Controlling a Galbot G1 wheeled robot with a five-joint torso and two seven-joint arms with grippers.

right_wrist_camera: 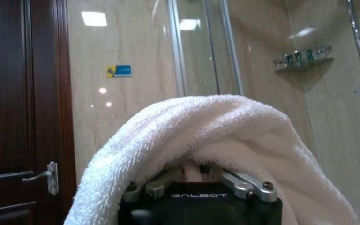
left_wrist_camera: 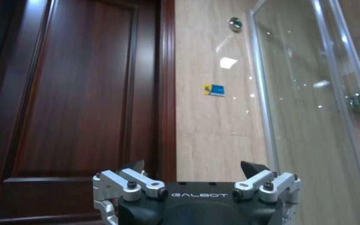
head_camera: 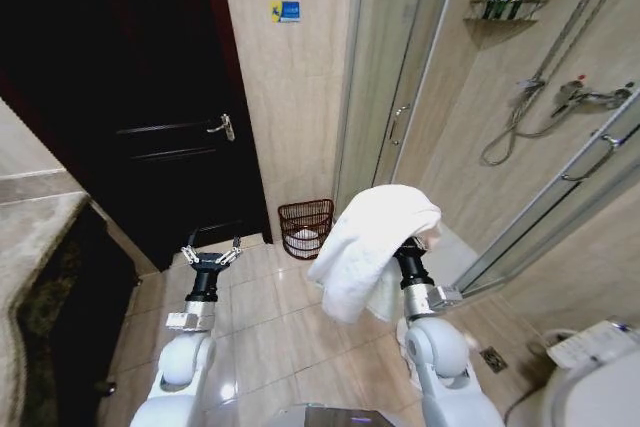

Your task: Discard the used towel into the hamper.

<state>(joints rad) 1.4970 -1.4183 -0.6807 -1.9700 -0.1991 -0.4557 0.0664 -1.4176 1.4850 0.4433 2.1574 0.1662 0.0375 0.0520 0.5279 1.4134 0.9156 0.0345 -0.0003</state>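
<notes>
Beige-tiled bathroom walls and a tiled floor frame the scene, with a dark wooden door (head_camera: 150, 127) at ten o'clock in the head view and a glass shower enclosure (head_camera: 480, 97) at two o'clock. At the foot of the wall between them stands the hamper (head_camera: 306, 228), near twelve o'clock from the robot, its flat side against the wall and its open mouth facing up; something pale already lies inside.

Raised at about one o'clock, the right gripper (head_camera: 408, 250) carries the towel (head_camera: 375, 247), which is draped over it like a hood. Its fingers are clamped on the cloth, though the towel covers them. The towel's long axis runs from its high fold down toward seven o'clock, where the loose end hangs free, well above the floor.

The left gripper (head_camera: 212, 252) waits at eleven o'clock with fingers spread wide and nothing in them.

To do the carry well, I judge the right arm should bring the hanging end directly over the hamper's mouth before letting go, so the tail leads in and the bulk follows. The basket looks small against the towel, so a release off centre would likely leave cloth draped over the rim.
</notes>
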